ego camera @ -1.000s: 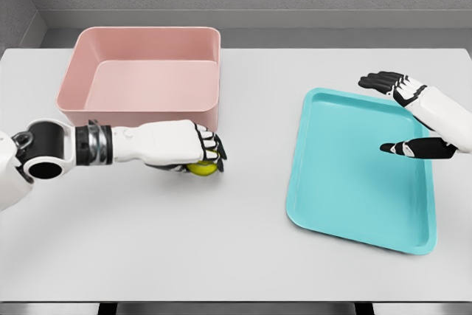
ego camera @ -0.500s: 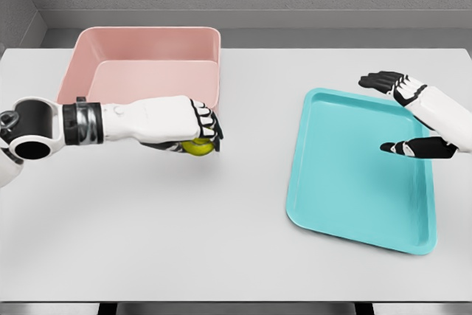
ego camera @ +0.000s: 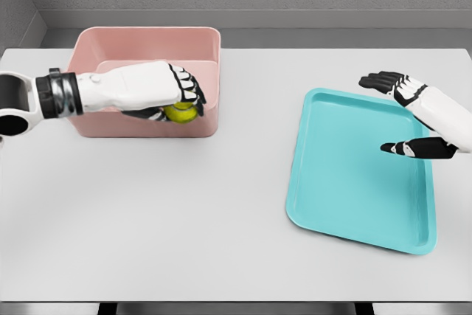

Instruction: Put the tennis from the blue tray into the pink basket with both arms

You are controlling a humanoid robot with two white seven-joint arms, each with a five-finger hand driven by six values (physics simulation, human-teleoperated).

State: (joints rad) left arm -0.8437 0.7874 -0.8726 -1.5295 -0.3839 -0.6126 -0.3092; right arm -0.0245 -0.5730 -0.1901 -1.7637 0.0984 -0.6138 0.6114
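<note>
Left hand (ego camera: 158,92) sits in the upper left of the frame, fingers curled around the ball (ego camera: 180,112), arm entering from the left edge. Ball is yellow-green, tucked under the palm and fingertips, showing just below and right of the knuckles. It reads as over the front right part of the basket (ego camera: 209,42), near the front wall; can't tell from this view whether it's fully inside the rim line or right above the wall, nor how high it hangs over the floor. Step in hand, by my read: carry over the basket and release. To do it well: get the ball clearly past the front wall toward the basket's middle before letting go, lower a bit so it doesn't bounce out, then open the fingers together so it drops straight rather than rolling off the thumb side. Keep the wrist clear of the rim, since a knock could shove the basket on the table (ego camera: 184,212). Risk: releasing too close to the front wall and the ball clipping the rim and landing outside. Right hand (ego camera: 404,112) is at the right edge of the frame over the far right side of the tray (ego camera: 346,182), fingers spread, holding nothing, well apart from the ball. Tray shows no ball on it. Task looks nearly done, only the drop left.
</note>
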